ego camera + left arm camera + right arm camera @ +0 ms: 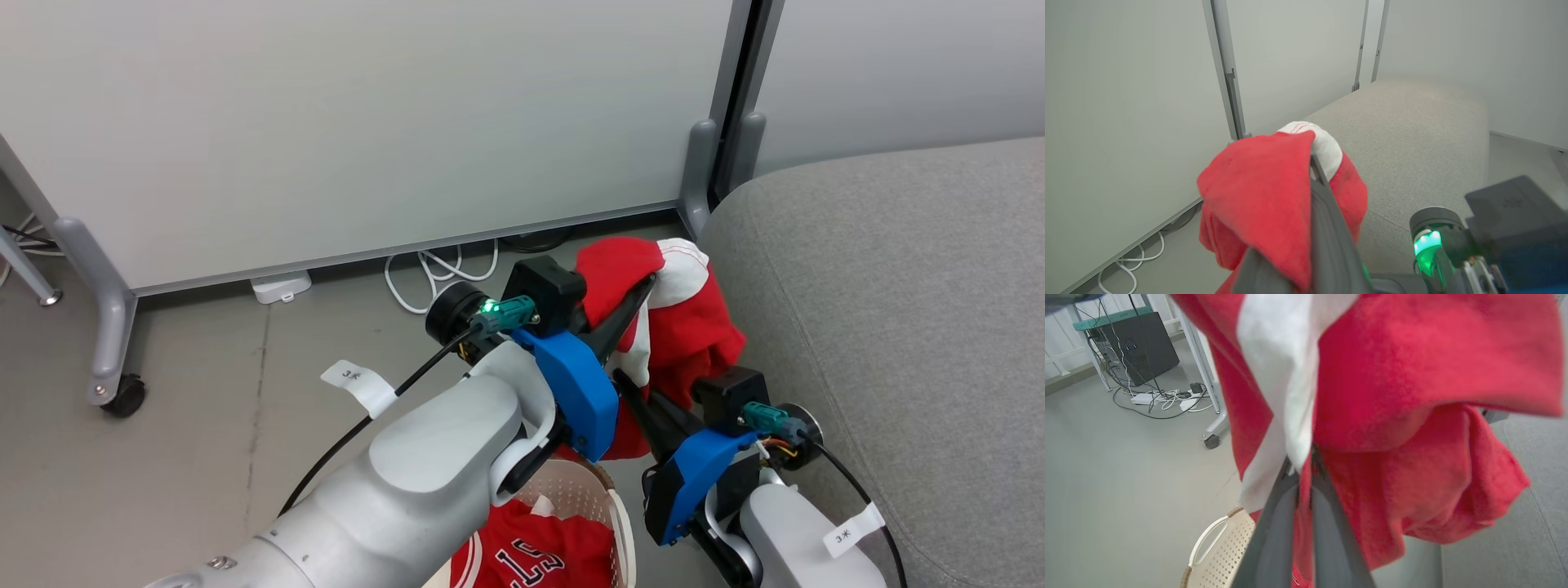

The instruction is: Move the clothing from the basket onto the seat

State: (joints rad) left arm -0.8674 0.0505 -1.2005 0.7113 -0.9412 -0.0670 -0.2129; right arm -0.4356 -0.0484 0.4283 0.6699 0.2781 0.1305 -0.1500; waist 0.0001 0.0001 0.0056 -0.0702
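Both the left gripper (651, 282) and the right gripper (619, 377) pinch the limp, light-looking red-and-white garment (694, 327), aloft at twelve o'clock of the basket (608, 498), the seat (898, 286) at three o'clock; bunched folds probably hold best.

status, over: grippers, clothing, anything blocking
Left gripper and right gripper both shut on red-and-white garment. Garment lifted beside sofa, jersey in basket. Nothing seen blocking the sofa.
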